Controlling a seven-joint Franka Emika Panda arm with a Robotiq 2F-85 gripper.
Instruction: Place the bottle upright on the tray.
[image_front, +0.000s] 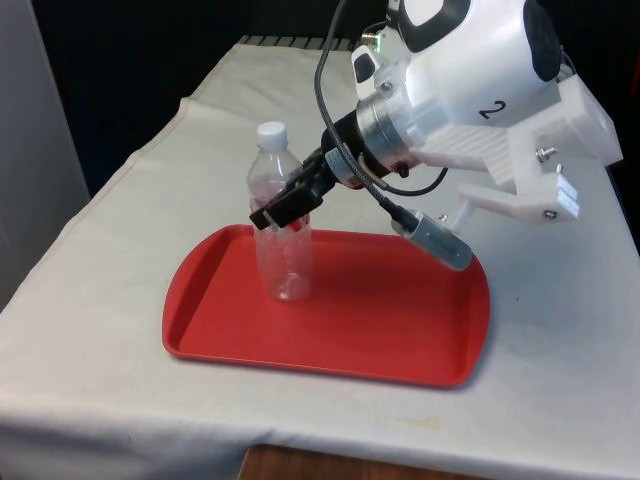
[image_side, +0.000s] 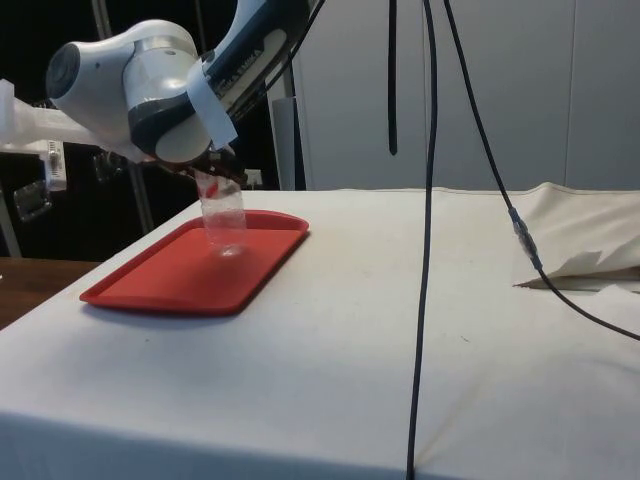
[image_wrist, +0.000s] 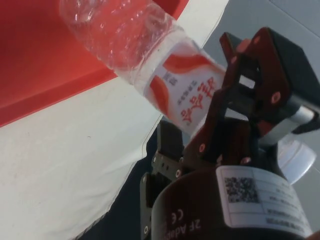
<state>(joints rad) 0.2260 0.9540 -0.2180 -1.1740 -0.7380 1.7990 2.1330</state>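
Front view, frame centre: clear bottle (image_front: 281, 232) standing upright on red tray (image_front: 330, 305), base on tray's left half, white cap (image_front: 272, 132) up. End effector (image_front: 288, 207) around bottle's labelled mid-body, fingers opening to release it. Side view, upper left: bottle (image_side: 224, 213) under arm, bottom on tray (image_side: 200, 267). Tray flat on white-clothed tabletop (image_front: 560, 330).
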